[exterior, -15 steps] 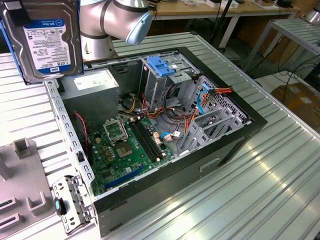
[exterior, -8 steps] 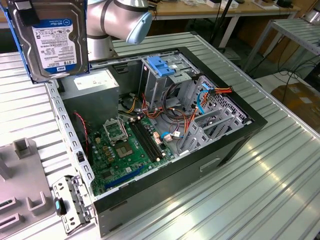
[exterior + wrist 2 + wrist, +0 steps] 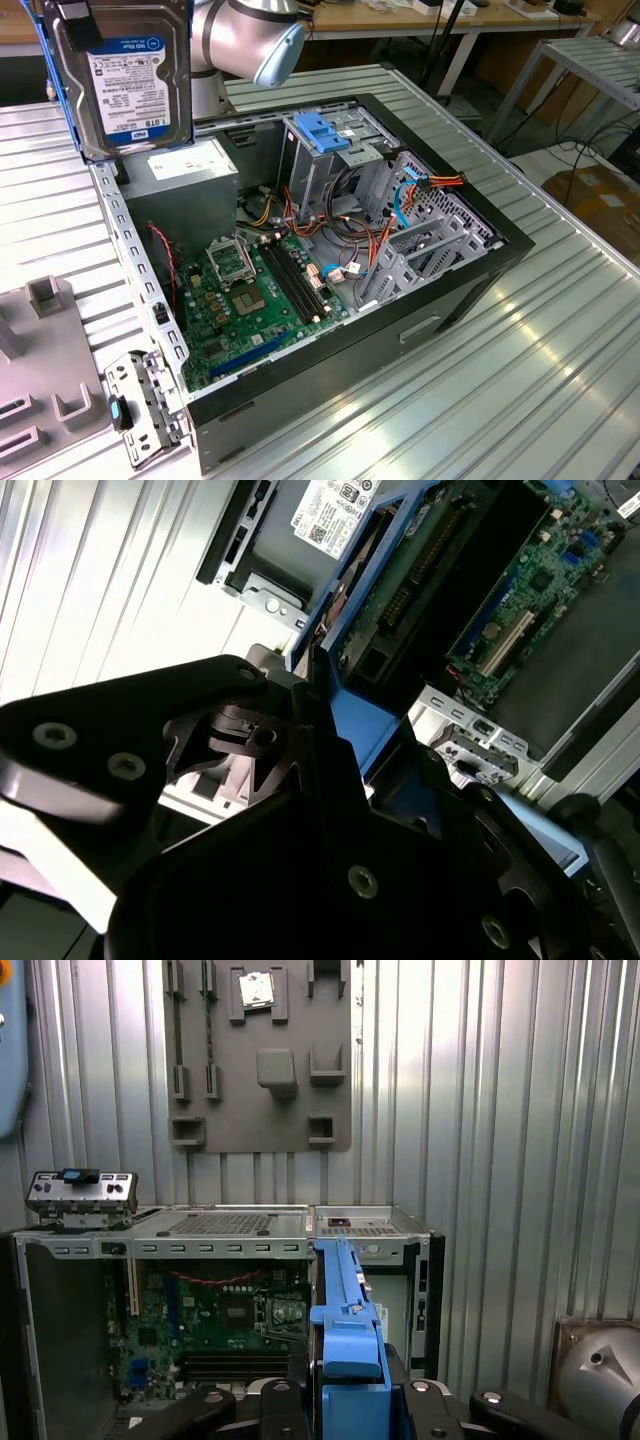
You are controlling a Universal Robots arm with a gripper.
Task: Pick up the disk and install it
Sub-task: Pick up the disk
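We see the end effector (image 3: 348,1405) closed on the disk (image 3: 350,1328), holding it by its blue rails. In the first wrist view the disk sticks straight out from the end effector. Its thin edge faces us and its long side points down at the open computer case (image 3: 225,1223).

In the exterior view the disk hangs high in the air. It stands on end above the corner of the case, by the grey power box (image 3: 200,195).

The drive cage (image 3: 345,170), with its light-blue latch plate (image 3: 322,130), is lower down. It is toward the exterior view's right of the disk, well apart from it. The green board (image 3: 260,290) lies flat on the case floor. The case sits on the ribbed metal bench (image 3: 530,370).
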